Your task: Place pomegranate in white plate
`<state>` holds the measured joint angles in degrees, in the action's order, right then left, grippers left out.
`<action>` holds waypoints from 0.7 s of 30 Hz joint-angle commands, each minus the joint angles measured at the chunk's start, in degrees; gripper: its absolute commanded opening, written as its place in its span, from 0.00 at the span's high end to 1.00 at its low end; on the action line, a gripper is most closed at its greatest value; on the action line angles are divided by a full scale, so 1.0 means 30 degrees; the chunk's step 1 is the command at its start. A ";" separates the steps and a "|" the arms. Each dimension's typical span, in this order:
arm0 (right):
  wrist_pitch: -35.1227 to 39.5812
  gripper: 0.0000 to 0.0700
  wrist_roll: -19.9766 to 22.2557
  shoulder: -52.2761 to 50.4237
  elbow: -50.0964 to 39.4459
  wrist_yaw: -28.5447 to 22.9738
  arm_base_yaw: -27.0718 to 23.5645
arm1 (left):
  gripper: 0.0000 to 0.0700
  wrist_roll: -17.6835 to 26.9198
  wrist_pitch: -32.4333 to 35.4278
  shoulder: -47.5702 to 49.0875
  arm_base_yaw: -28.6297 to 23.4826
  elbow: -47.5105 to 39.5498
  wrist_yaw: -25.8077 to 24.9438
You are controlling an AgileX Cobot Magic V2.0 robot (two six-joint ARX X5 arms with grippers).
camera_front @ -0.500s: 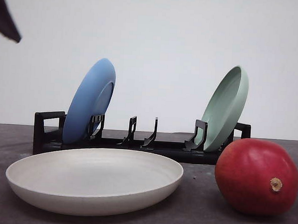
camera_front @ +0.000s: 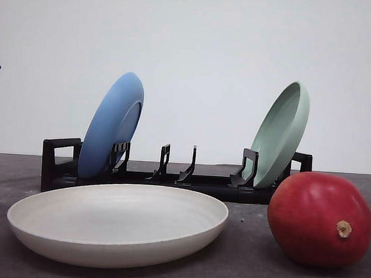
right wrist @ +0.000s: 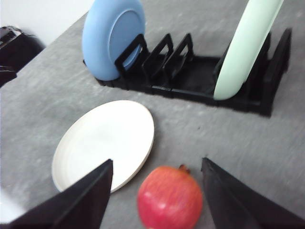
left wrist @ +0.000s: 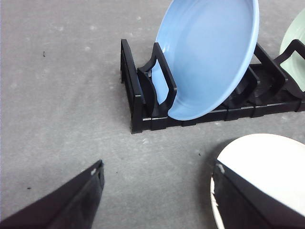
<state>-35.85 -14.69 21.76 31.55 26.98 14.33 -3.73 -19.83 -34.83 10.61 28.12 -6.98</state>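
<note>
On the grey table (camera_front: pixel 241 266), a black rack (camera_front: pixel 183 179) stands behind pomegranate (camera_front: pixel 318 219) and white plate (camera_front: pixel 116 222); both arms' fingers (right wrist: pixel 88 193) spread wide.

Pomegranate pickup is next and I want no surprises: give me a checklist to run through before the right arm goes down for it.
1. Pomegranate free on the table, nothing touching it: ok.
2. Right gripper open, the fruit seen between its fingers: ok.
3. White plate lying flat with nothing in it: ok.
4. Way from the fruit to the plate free of other things: ok; the black rack stands behind both.
5. Left gripper open, near the plate's rim in the left wrist view; whether it would block the placing: cannot tell.
</note>
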 commanded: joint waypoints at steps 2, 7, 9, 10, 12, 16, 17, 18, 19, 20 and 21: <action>-0.0363 0.47 -0.1300 0.0958 0.0828 -0.0012 0.0537 | 0.38 0.0007 0.0407 -0.0080 0.0000 0.0138 -0.0051; -0.1333 0.47 -0.1602 0.3621 0.2239 -0.0937 0.1811 | 0.38 0.0007 0.0512 -0.0080 0.0000 0.0138 -0.0051; -0.1561 0.47 -0.1602 0.4950 0.2816 -0.1656 0.2492 | 0.38 0.0007 0.0535 -0.0080 0.0000 0.0138 -0.0051; -0.1601 0.46 -0.1598 0.5637 0.3076 -0.2080 0.2850 | 0.38 0.0007 0.0557 -0.0080 0.0000 0.0138 -0.0051; -0.1631 0.45 -0.1588 0.7026 0.3572 -0.2979 0.3598 | 0.38 0.0007 0.0596 -0.0080 0.0000 0.0138 -0.0051; -0.1619 0.43 -0.1529 0.9663 0.4356 -0.4505 0.5103 | 0.38 0.0007 0.0611 -0.0073 0.0000 0.0138 -0.0051; -0.1604 0.42 -0.1534 1.0295 0.4497 -0.4854 0.5482 | 0.38 0.0007 0.0611 -0.0073 0.0000 0.0138 -0.0051; -0.1580 0.38 -0.1539 1.0822 0.4590 -0.5186 0.5786 | 0.38 0.0007 0.0611 -0.0073 0.0000 0.0138 -0.0046; -0.1563 0.35 -0.1548 1.1386 0.4678 -0.5576 0.6102 | 0.38 0.0007 0.0611 -0.0075 0.0000 0.0138 -0.0044; -0.1553 0.31 -0.1563 1.1993 0.4758 -0.6038 0.6433 | 0.38 0.0007 0.0611 -0.0080 0.0000 0.0138 -0.0044; -0.1487 0.30 -0.1634 1.2458 0.4772 -0.6353 0.6654 | 0.38 0.0007 0.0611 -0.0080 0.0000 0.0138 -0.0044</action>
<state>-40.73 -18.97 57.68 44.93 8.81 33.53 -3.73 -18.59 -34.83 10.61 28.12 -7.01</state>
